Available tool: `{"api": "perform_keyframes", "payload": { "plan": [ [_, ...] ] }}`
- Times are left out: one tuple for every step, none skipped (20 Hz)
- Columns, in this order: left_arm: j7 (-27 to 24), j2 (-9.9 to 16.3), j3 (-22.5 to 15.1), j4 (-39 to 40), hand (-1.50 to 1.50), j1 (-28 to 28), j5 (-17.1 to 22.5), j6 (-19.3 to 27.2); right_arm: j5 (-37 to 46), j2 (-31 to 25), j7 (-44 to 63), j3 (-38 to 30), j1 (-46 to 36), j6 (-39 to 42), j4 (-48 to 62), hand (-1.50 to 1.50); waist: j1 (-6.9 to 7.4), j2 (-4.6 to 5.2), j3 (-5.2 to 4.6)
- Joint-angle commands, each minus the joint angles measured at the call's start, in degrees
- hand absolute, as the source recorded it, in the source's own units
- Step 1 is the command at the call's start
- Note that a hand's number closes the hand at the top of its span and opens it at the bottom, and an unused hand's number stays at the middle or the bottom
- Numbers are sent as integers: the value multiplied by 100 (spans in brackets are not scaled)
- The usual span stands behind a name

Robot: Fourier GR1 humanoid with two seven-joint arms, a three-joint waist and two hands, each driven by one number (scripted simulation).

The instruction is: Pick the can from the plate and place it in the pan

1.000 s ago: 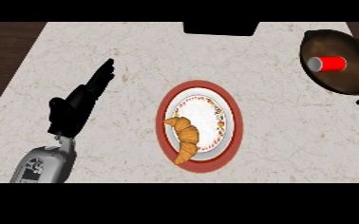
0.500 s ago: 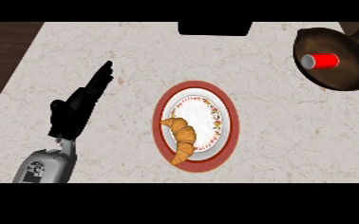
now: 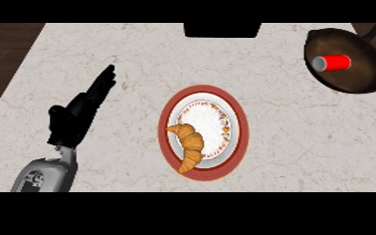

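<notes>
Countertop (image 3: 132, 45) of pale, veined stone fills nearly the whole head view, with a strip of dark wood floor (image 3: 15, 45) showing past its far-left corner. A black rectangular block (image 3: 222, 29) sits at the far edge, a little right of centre.

Next in size is the red-rimmed plate (image 3: 239, 129) at the centre of the counter, white inside with a ring of small coloured patterning. On its near-left part lies 1 golden-brown croissant (image 3: 189, 144), curved, its near tip reaching onto the red rim.

The left forearm comes in from the near-left corner, and the black left hand (image 3: 73, 117) rests on the left side of the counter, well apart from the plate. Its fingers are stretched out straight, pointing far and slightly right, and it has hold of nothing.

At the far right, the dark brown pan (image 3: 345, 77) is partly cut off by the right edge of the view. The red can (image 3: 332, 63) lies on its side inside the pan, its pale end facing left, well apart from the plate.

The right hand does not show.
</notes>
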Motion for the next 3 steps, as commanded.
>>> {"api": "perform_keyframes", "payload": {
  "plan": [
    [99, 82, 98, -114, 0, 30, 119, -87, -49, -24, -1044, -52, 346, 874, -64, -150, 7, -32, -4],
    [105, 16, 23, -157, 0, 56, 5, 20, -41, -29, -1074, -50, 406, 815, -99, -150, 8, -33, -1],
    [48, 77, 64, -66, 0, -55, 33, -64, -53, 54, -1046, -58, 442, 760, -89, -150, -11, -16, -3]
  ]
}}
